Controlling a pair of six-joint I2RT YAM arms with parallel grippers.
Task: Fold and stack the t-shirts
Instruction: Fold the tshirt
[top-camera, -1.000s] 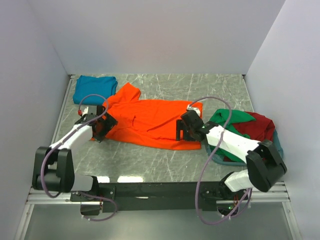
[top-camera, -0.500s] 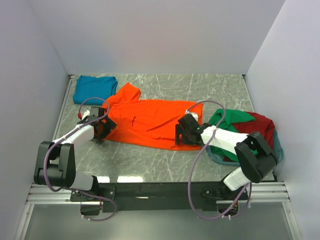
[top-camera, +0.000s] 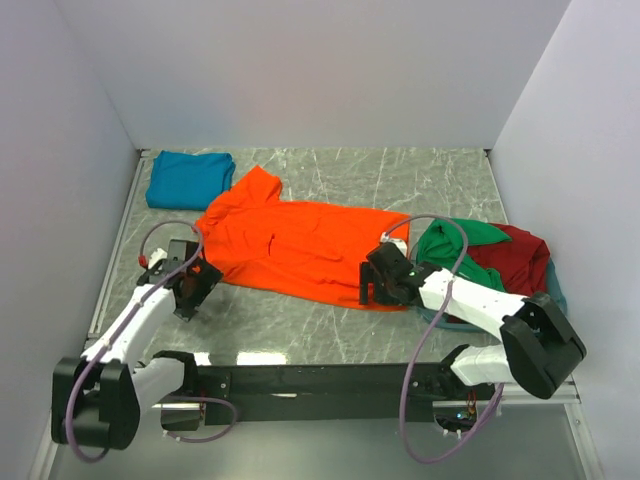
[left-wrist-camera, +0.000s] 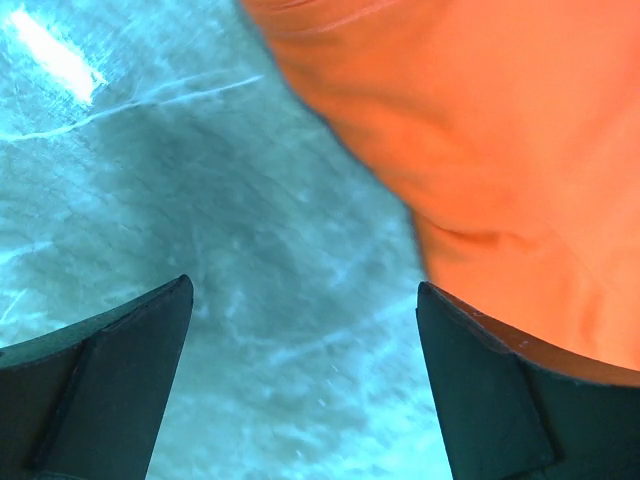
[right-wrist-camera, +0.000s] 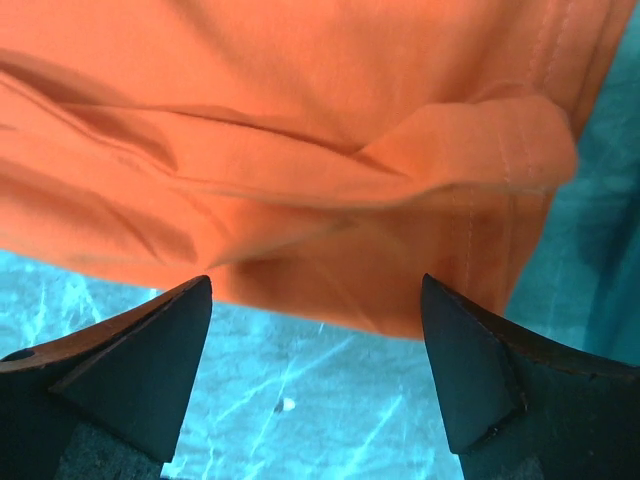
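White-walled enclosure over a grey marbled worktop (top-camera: 330, 335). The left gripper (left-wrist-camera: 303, 292), jaws spread wide and empty, hangs low just beside the near left edge of the orange t-shirt (top-camera: 290, 245). The right gripper (right-wrist-camera: 315, 288), also spread and holding nothing, faces the shirt's near right hem corner. The shirt lies flat mid-worktop, lightly wrinkled. As thin, limp cloth it should be light and prone to sagging, so a pinch on the stitched hem or an edge seam looks best. Both arms reach forward, wrists tipped down. A folded teal t-shirt (top-camera: 188, 178) lies far left. A green t-shirt (top-camera: 460, 238) and a dark red t-shirt (top-camera: 517, 255) are heaped at the right.
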